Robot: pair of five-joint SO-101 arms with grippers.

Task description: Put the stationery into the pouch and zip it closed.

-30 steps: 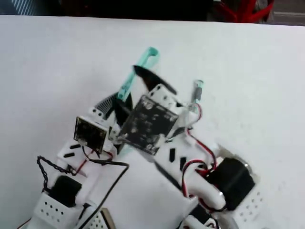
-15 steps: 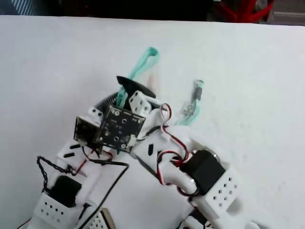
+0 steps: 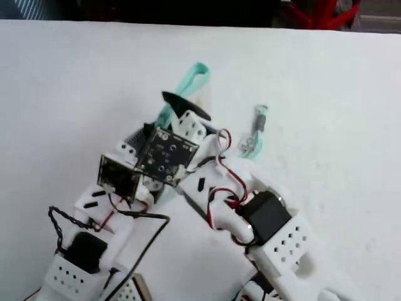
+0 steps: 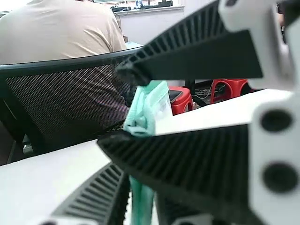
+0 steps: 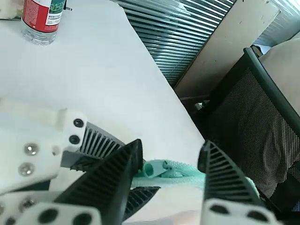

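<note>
The clear pouch with its mint-green zip edge (image 3: 188,81) lies on the white table ahead of both arms. My left gripper (image 3: 149,133) is shut on the zip edge (image 4: 140,206) near its close end. Just beyond it, my right gripper (image 3: 180,110) is open, its black fingers standing either side of the green zip end (image 5: 161,169). In the right wrist view, the gripper (image 5: 171,157) has the zip lying in the gap, touching neither finger. In the left wrist view, the green zip end (image 4: 147,108) stands between the right arm's fingers.
A small grey clip with a mint-green piece (image 3: 254,133) lies on the table to the right of the grippers. A water bottle (image 5: 42,18) stands farther off on the table. A black mesh chair (image 5: 253,117) is beyond the table's edge.
The right arm swung left toward the left arm, then eased slightly back, bringing its open fingers over the zip. The left arm has kept still.
</note>
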